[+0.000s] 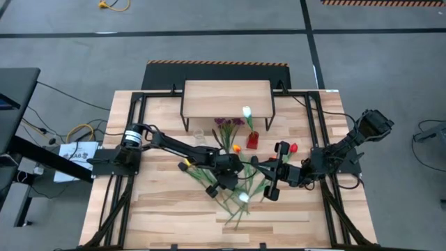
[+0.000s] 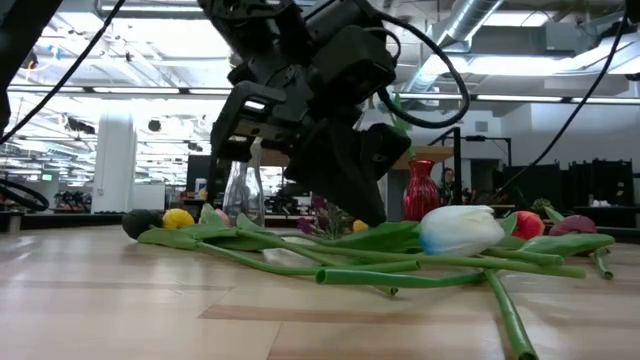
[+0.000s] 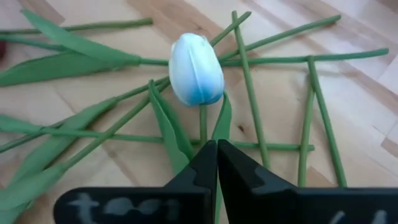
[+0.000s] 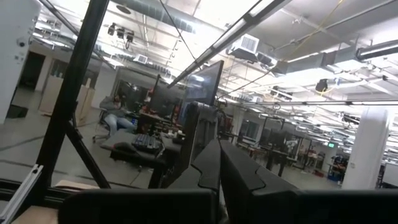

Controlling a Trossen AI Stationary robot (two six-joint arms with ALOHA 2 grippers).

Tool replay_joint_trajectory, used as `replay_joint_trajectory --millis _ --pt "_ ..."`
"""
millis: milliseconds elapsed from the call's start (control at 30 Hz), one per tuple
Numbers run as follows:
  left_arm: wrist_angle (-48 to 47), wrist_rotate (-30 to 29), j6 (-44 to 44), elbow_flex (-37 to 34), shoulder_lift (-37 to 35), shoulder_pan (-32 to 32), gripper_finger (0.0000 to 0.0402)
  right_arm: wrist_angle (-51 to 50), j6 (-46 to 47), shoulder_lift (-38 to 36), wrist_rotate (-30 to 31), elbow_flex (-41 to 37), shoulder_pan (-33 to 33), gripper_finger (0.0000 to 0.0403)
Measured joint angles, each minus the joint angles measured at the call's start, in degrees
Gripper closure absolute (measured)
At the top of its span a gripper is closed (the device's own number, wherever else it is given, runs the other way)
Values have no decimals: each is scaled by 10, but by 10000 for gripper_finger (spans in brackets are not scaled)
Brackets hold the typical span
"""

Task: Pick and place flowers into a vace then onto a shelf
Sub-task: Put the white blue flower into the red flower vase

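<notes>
Fingers, left: your left gripper (image 3: 216, 163) has its fingers pressed flat together low over the flower pile; from the left wrist view the stem of the white tulip with the bluish tinge (image 3: 196, 68) runs under the tips, and you cannot tell whether it is pinched or merely passed over.
Fingers, right: your right gripper (image 4: 219, 168) is closed on nothing, pointing out into the room, parked on the right side of the light slatted wooden bench (image 1: 167, 213).
Flowers: loose green-stemmed tulips (image 1: 240, 188) lie crossed on the bench in front of the small wood-topped shelf on black legs (image 1: 226, 97); another white one already stands upright in the red vase (image 1: 252, 139), with a clear glass vase (image 2: 243, 195) beside it.
Step, as you can judge it: grasping the white tulip's stem for the lift.
Risk one: if the closed tips missed the thin stem, you will rise empty.
Risk two: the stems overlap, so a lift may drag neighbours along or flick them off the bench.
Risk three: a grip close behind the head leaves the long stem swinging, making the vase mouth hard to thread.
</notes>
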Motion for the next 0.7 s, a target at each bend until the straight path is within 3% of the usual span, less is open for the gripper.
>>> replay_joint_trajectory --millis 333,700 --pt "-93 -54 10 41 0 -9 401 0 -14 0 1 0 13 403" --pt "-96 -86 25 44 -2 -22 401 1 -30 0 2 0 26 403"
